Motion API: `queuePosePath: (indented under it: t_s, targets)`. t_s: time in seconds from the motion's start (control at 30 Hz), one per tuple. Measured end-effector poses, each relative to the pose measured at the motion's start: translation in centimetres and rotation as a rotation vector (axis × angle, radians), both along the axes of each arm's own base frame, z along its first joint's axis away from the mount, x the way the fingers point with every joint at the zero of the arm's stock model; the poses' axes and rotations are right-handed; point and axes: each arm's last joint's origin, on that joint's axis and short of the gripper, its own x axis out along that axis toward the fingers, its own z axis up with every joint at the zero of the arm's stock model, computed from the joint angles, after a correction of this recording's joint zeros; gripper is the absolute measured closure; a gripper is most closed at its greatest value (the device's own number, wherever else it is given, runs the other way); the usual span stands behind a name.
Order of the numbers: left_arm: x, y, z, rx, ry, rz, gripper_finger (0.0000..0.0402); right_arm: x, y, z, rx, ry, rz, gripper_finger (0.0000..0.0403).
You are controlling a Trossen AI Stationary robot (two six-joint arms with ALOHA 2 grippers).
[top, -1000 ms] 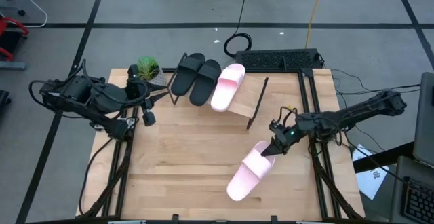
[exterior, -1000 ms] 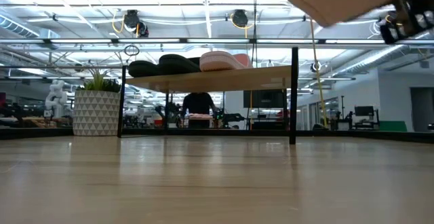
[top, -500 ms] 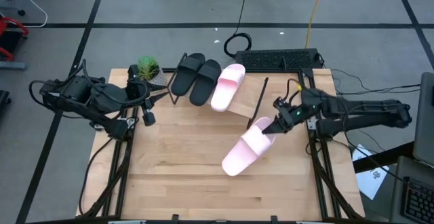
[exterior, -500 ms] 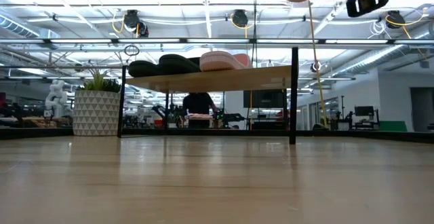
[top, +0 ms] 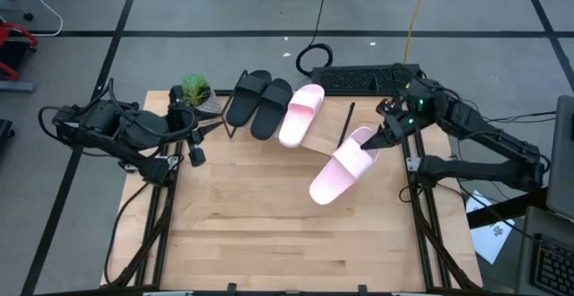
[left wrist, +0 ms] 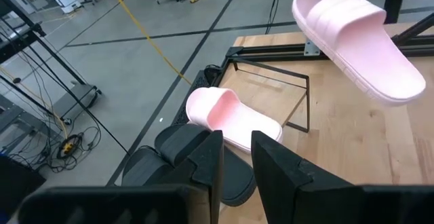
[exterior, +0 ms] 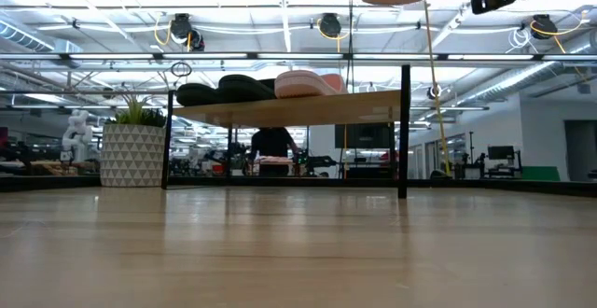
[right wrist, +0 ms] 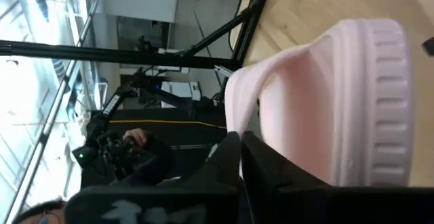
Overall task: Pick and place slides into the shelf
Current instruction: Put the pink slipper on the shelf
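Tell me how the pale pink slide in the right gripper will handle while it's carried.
Pinched at one end by the right gripper, the pale pink foam-like slide juts out unsagging: probably fairly stiff and light. Held off-centre, it may pivot or slip. Its ridged sole edge probably doesn't help grip.

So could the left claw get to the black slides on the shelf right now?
Probably yes. The left claw sits beside the shelf's left end, near the black slides, with only a small potted plant close by.
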Motion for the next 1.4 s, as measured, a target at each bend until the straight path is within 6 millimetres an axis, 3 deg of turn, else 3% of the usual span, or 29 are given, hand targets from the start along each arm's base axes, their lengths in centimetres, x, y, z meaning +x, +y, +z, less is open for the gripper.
queuePosePath:
  t_s: [0.53,0.77,1.1,1.4]
  targets:
    - [0.4,-0.2,0.6,-0.008,-0.056,-0.043,0.0321,1.1,-7.4,2.3,-0.223,-0.232,0.033,0.0401]
    - [0.4,-0.2,0.6,-0.009,-0.056,-0.043,0.0321,1.4,-10.5,1.9,-0.252,-0.254,0.002,0.0402]
    - [0.4,-0.2,0.6,-0.006,-0.061,-0.041,0.0321,1.1,-10.1,2.6,-0.332,-0.294,-0.005,0.0403]
    - [0.5,-0.2,0.8,-0.020,-0.078,-0.044,0.0321,1.7,-7.0,3.7,-0.325,-0.323,0.088,0.0403]
